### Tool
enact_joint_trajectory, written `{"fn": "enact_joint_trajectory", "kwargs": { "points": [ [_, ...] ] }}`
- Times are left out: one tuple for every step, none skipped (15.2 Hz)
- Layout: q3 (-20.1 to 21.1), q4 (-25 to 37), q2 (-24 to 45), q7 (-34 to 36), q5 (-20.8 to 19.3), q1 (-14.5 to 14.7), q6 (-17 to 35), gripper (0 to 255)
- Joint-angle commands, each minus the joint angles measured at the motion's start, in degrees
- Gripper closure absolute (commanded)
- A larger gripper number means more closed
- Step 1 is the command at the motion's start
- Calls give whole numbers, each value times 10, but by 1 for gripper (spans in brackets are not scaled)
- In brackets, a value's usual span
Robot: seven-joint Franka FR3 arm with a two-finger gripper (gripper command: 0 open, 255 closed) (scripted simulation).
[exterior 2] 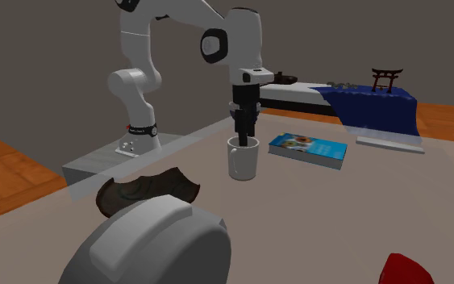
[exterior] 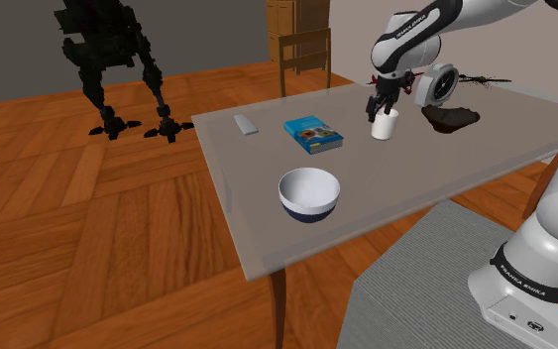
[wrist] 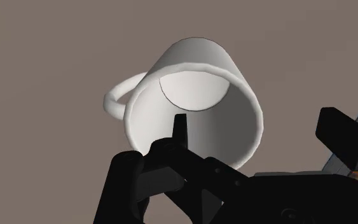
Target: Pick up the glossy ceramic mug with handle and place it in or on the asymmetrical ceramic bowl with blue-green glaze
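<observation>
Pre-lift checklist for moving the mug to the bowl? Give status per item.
1. End effector lined up at the mug rim: ok.
2. Grip closed on the mug wall: cannot tell.
3. Mug upright on the table: ok.
4. Bowl upright and empty: ok.
5. Line from mug to bowl free of the book: ok, though the book lies close beside it, so lift first.
</observation>
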Motion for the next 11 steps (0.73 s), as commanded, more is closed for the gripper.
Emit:
{"fn": "enact_joint_trajectory", "kwargs": {
  "points": [
    [1,-4,11,-3,4,-1,15,0],
    [1,-6,16,-4,6,-2,21,0],
    [1,-7,19,-5,7,-2,25,0],
    [1,-7,19,-5,7,-2,25,0],
    [1,-7,19,-5,7,-2,25,0],
    [1,-7,19,-5,7,-2,25,0],
    [1,-7,19,-5,7,-2,25,0],
    [1,-7,19,-5,7,-2,25,0],
    [1,-7,19,-5,7,-2,25,0],
    [1,-7,19,-5,7,-2,25,0],
    [1,-7,19,-5,7,-2,25,0]
  ]
}}
